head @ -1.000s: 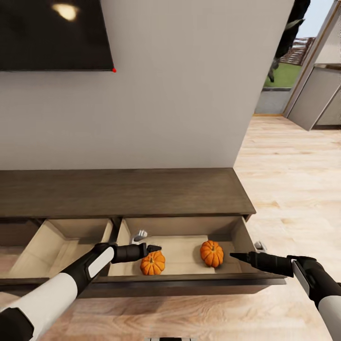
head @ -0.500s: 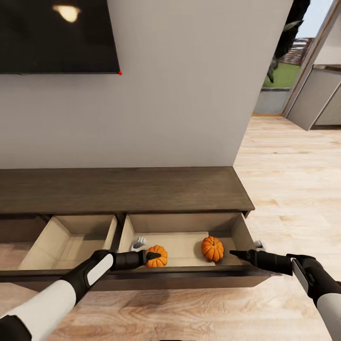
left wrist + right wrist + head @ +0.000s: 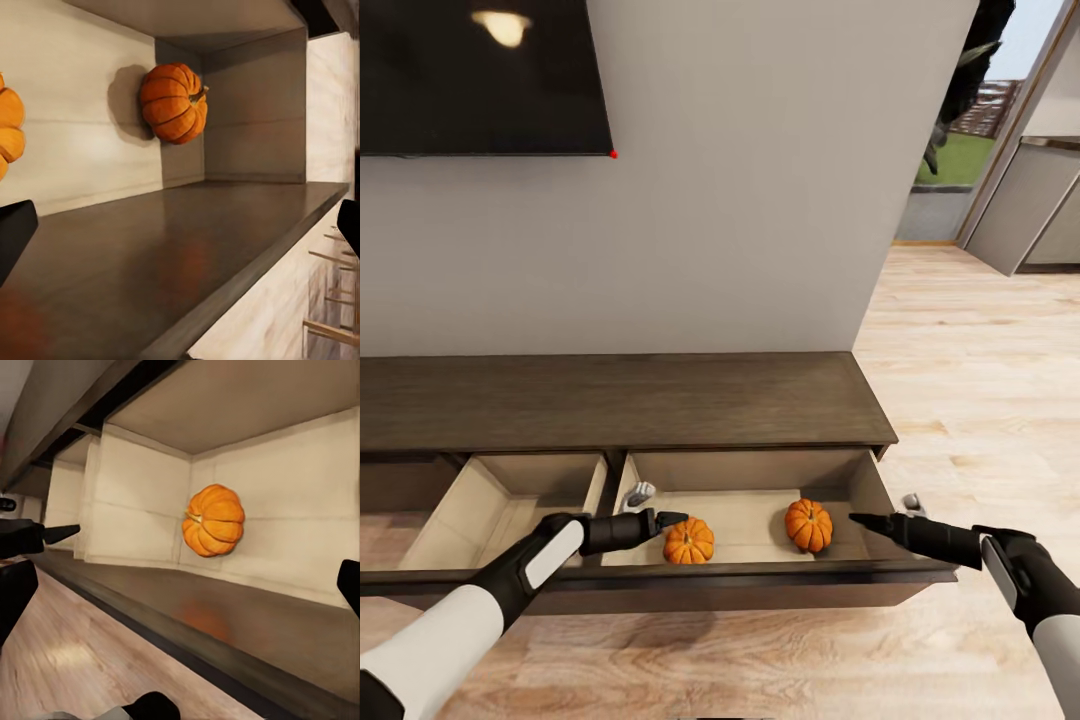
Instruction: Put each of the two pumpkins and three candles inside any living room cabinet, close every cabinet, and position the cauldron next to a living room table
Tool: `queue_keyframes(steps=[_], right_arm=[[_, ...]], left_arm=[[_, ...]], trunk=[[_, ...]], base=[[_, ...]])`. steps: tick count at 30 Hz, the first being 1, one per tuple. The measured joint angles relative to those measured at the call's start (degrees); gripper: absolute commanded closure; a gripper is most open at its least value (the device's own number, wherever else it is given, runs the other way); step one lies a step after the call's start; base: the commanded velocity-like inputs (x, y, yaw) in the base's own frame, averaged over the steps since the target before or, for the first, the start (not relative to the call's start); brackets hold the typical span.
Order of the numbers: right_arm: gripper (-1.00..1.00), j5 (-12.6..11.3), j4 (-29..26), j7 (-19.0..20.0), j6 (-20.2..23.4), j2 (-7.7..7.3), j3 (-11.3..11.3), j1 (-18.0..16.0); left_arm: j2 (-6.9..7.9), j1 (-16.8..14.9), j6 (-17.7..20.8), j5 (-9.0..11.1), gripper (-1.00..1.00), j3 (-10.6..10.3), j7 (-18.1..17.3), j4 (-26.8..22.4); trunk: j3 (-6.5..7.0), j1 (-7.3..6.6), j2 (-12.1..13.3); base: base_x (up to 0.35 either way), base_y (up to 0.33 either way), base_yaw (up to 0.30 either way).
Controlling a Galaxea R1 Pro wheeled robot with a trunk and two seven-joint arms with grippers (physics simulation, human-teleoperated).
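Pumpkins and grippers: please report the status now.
Left gripper open, empty, beside the left pumpkin. Right gripper open, empty, by the drawer's right end. Both pumpkins lie in the open cabinet drawer; right pumpkin. Nothing blocking.

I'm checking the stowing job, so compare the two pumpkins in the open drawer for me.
The left pumpkin lies near the drawer's front, just off the left gripper; the right pumpkin sits a little farther back, near the drawer's right wall, close to the right gripper. Neither is held. Both are orange, ribbed, short-stemmed, upright, similar in size, and rest on the same pale drawer floor of the cabinet.
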Motion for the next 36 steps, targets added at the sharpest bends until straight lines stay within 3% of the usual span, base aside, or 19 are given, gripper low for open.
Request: queue_keyframes(steps=[2, 3, 4, 15, 20, 36], right_arm=[[-1.0, 0.03, -0.64, 0.64, 0.0, -0.09, -0.65, 0.0], [-1.0, 0.0, -1.14, 5.29, 0.01, -0.14, -5.32, -0.01], [-1.0, 0.03, -1.16, 5.56, 0.0, -0.15, -5.49, 0.0], [-1.0, 0.03, -1.75, 7.12, 0.01, -0.14, -5.61, 0.0], [-1.0, 0.03, -1.82, 9.22, -0.04, -0.16, -5.42, 0.0], [-1.0, 0.36, -1.69, 9.56, -0.21, 0.0, -5.09, 0.0]], left_arm=[[0.03, 0.03, 0.65, 0.02, -1.0, 0.65, -0.12, -0.65], [0.1, 0.06, 2.08, -0.22, -1.0, 3.58, -0.16, -6.83], [0.08, 0.02, 2.42, 0.15, -1.0, 3.68, -0.18, -9.48], [0.96, 0.05, 3.3, 0.02, -1.0, 4.44, -0.22, -15.39], [0.87, 0.16, 3.25, -0.05, -1.0, 4.22, -0.22, -15.45], [0.76, 0.61, 3.41, -0.16, -1.0, 3.57, -0.22, -14.94]], trunk=[[0.0, 0.0, 0.0], [0.0, 0.0, 0.0], [0.0, 0.0, 0.0], [0.0, 0.0, 0.0], [0.0, 0.0, 0.0], [0.0, 0.0, 0.0]], base=[[0.0, 0.0, 0.0], [0.0, 0.0, 0.0], [0.0, 0.0, 0.0], [-0.086, 0.032, 0.0], [-0.284, 0.12, 0.0], [-0.289, 0.121, 0.0]])
